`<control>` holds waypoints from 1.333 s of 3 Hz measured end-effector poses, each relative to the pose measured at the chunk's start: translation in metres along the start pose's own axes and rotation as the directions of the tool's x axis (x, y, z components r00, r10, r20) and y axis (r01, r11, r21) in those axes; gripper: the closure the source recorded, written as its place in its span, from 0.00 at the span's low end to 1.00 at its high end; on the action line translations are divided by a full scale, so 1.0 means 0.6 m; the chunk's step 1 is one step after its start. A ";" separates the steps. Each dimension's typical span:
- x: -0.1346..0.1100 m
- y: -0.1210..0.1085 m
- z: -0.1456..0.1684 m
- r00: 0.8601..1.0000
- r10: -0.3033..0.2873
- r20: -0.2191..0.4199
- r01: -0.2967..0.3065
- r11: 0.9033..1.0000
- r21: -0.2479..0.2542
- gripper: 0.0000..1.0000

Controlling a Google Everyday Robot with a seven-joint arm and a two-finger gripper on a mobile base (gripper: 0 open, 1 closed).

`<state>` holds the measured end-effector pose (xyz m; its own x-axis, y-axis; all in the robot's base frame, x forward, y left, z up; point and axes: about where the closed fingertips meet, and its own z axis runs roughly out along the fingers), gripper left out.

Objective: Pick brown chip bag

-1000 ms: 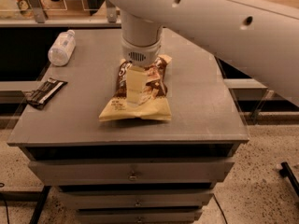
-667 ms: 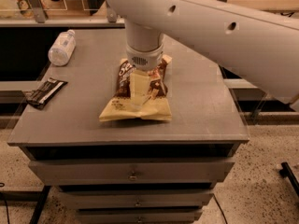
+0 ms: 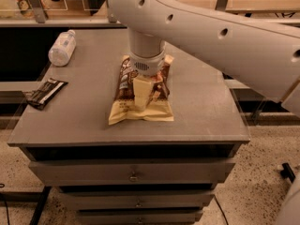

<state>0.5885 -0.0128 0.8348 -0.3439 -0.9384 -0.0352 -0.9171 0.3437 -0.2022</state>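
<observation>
Ok so the gripper (image 3: 140, 100) is down at mid-frame, planted right on top of the brown chip bag (image 3: 124, 112), wrist pointing straight down. Can't tell from where I'm standing if it's got the bag clamped or how wide it's set, the wrist blocks that part tbh.

The bag itself lies flat on the grey tabletop (image 3: 201, 102), about center of frame, dark end toward the top of frame and pale yellow end toward the bottom edge.

What's diff vs a sec ago: the gripper's come down a bit. The gripper sits at basically the same spot on the bag, and the bag has shifted a little but hasn't come off the surface. The big white arm (image 3: 211, 32) changed too; it's swung so it cuts across the upper right of the frame at a lower angle. My guess is it's settling into the grasp, so the pick isn't done yet and the lift is what's left.

Headcount:
- 1 brown chip bag
- 1 clear bottle (image 3: 62, 48) on its side, upper left
- 1 small black wrapper (image 3: 44, 92), left edge of the top
- 3 drawers (image 3: 187, 172) under the top, w/ small knobs
- 1 arm, 1 gripper
</observation>
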 end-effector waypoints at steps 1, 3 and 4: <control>0.000 -0.001 -0.006 1.000 0.000 0.000 0.000 1.000 0.000 0.64; 0.003 -0.010 -0.050 0.997 0.007 0.081 -0.008 1.000 0.009 1.00; 0.009 -0.017 -0.106 0.988 0.004 0.157 -0.009 0.999 0.037 1.00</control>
<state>0.5833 -0.0189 0.8992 -0.3112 -0.9314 -0.1889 -0.9058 0.3509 -0.2376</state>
